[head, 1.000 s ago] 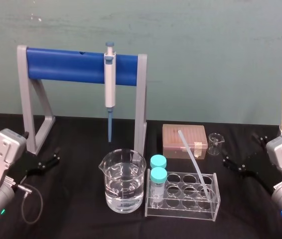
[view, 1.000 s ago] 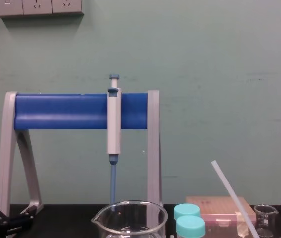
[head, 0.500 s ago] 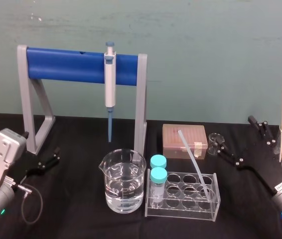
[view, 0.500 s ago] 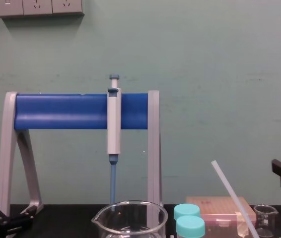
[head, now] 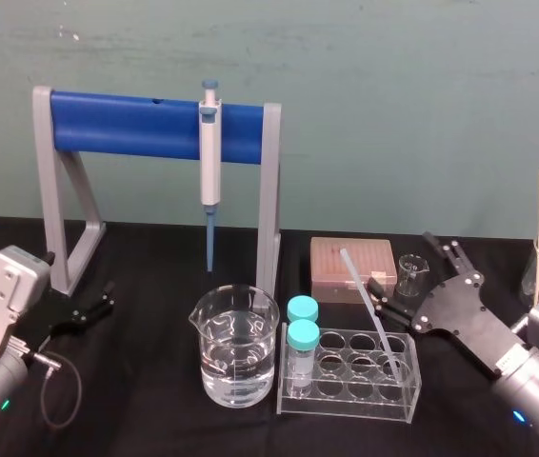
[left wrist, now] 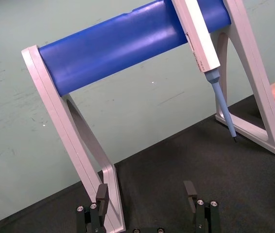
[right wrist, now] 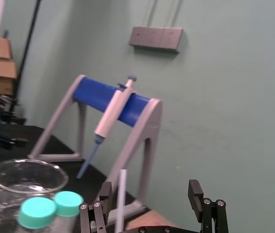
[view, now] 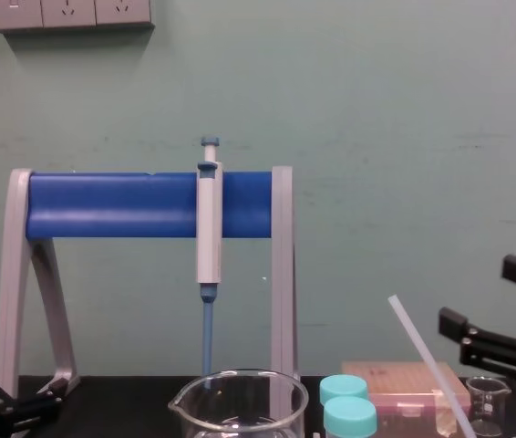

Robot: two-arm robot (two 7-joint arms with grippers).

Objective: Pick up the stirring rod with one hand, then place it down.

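- Leaning in the clear plastic tube rack on the black surface: the thin translucent whitish stirring rod, untouched.
- Swung in from the right edge within the last second: the black angular right gripper, jaws apart, rod top framed between them in the wrist view.
- Approach still under way; closing probably later.
- Parked as before at far left: the black left gripper, jaws apart.

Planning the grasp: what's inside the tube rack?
Two teal-capped vials at left, front covering the rear's body; the stirring rod leans from a right-side hole, right gripper open beside it.
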